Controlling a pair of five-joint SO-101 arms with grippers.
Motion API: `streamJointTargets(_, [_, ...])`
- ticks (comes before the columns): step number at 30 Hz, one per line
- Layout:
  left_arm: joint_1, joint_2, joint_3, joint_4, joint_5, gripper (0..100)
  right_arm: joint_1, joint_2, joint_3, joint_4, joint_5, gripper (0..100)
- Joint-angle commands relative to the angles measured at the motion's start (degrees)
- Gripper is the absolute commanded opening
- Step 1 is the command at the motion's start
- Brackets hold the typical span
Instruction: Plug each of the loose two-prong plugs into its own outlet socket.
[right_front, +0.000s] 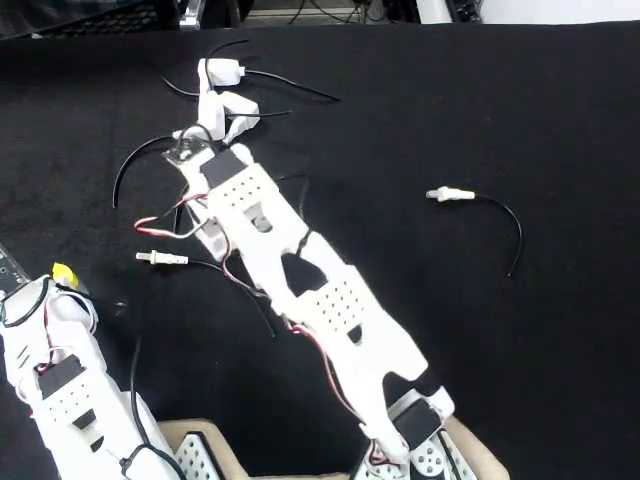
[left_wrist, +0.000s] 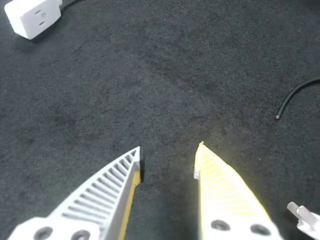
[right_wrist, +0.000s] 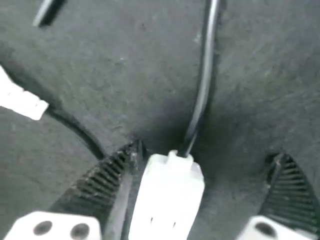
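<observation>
Black cloth covers the table (right_front: 420, 100), and thin black cords lie on it in several places. One loose plug (right_front: 450, 195) lies alone on the far right side with its cord curving away. A second plug (right_front: 160, 258) lies on the left, near the left arm.

The right arm reaches far across to the back of the table. The right hand (right_wrist: 206, 151) is spread, and a white piece (right_wrist: 167, 195) with a black cord lies between its fingers. One finger is touching it or almost touching it, and the other is well apart. Two thin slots on its face suggest it is a socket, but I cannot be sure.

The left hand (left_wrist: 170, 146) is also spread and holds nothing. It hangs over bare cloth, with an outlet socket (left_wrist: 32, 17) farther off.

I judge the task is well under way, because some plugs seem to be in sockets at the back already, but two plugs are still free. The step in hand seems to be taking hold of the white piece. Next, the right hand should press its fingers together evenly, so that the piece does not slide or turn.
</observation>
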Motion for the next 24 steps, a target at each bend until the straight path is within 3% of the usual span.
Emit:
streamJointTargets(1, [0.13,-0.44,0.04,-1.58,-0.44,18,4.31,-1.01,-0.04,1.14,-0.09,38.9])
streamJointTargets(19, [0.4,-0.44,0.13,-1.58,-0.44,18,23.38,0.22,-16.92,1.23,16.97,38.9])
streamJointTargets(24, [0.4,-0.44,0.13,-1.58,-0.44,18,24.44,0.48,-22.29,1.05,20.66,38.9])
